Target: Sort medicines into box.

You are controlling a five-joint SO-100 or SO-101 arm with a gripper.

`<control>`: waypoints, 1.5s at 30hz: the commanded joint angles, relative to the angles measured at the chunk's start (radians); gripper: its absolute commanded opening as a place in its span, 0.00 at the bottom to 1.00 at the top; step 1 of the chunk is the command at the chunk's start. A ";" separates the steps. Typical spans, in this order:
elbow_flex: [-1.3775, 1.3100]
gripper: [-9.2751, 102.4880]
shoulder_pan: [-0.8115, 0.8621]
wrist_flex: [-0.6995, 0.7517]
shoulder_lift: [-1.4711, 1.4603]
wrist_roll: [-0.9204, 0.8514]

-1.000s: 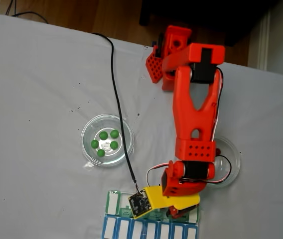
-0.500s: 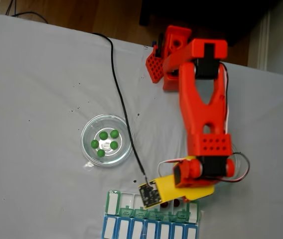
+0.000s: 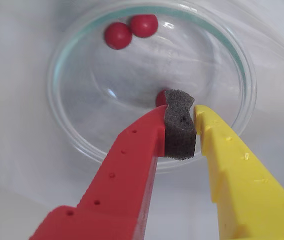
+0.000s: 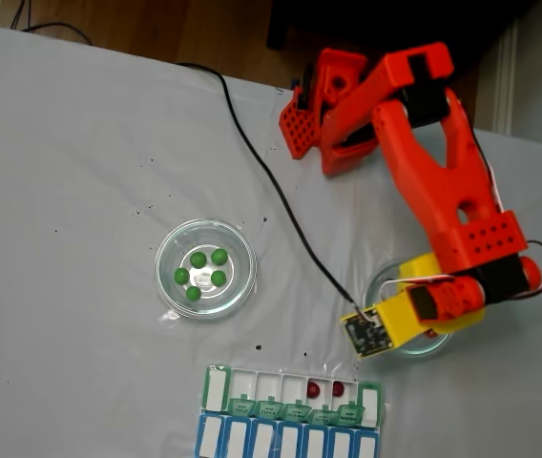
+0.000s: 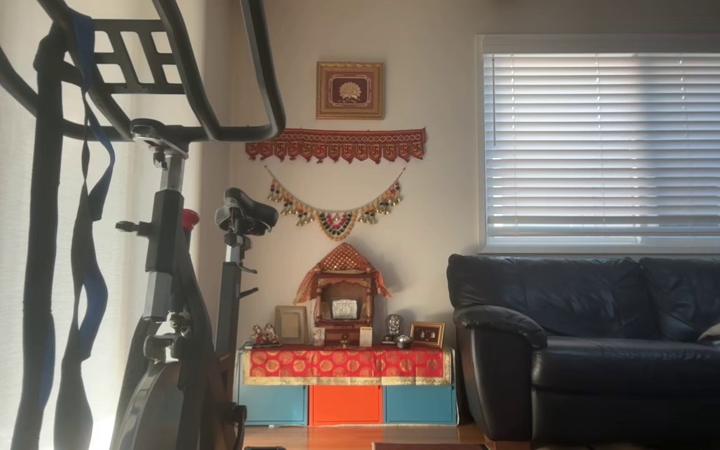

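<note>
Swinging away from the box (image 4: 290, 396), the claw (image 3: 179, 112) has gone over to the clear dish (image 3: 72, 135) of red pills. Two red pills (image 4: 324, 389) now lie in the box, so that drop looks done and the next pick is starting.

Its red and yellow fingers are nearly shut, with just a grey foam pad (image 3: 179, 125) squeezed between them. No pill is held yet. One red pill (image 3: 160, 98) peeks out right behind the foam tip. Two more red pills (image 3: 131, 30) lie farther ahead, by the dish's far rim.

Well off to the side on the worktop (image 4: 80, 191), five green pills (image 4: 200, 270) wait in another dish (image 4: 171, 291). A black cable (image 4: 281, 205) trails to the claw's camera.
</note>
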 commanded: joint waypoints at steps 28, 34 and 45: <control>0.380 0.23 -0.115 -0.334 0.212 0.069; 0.393 0.23 -0.133 -0.357 0.169 0.089; 0.405 0.26 -0.156 -0.365 0.155 0.098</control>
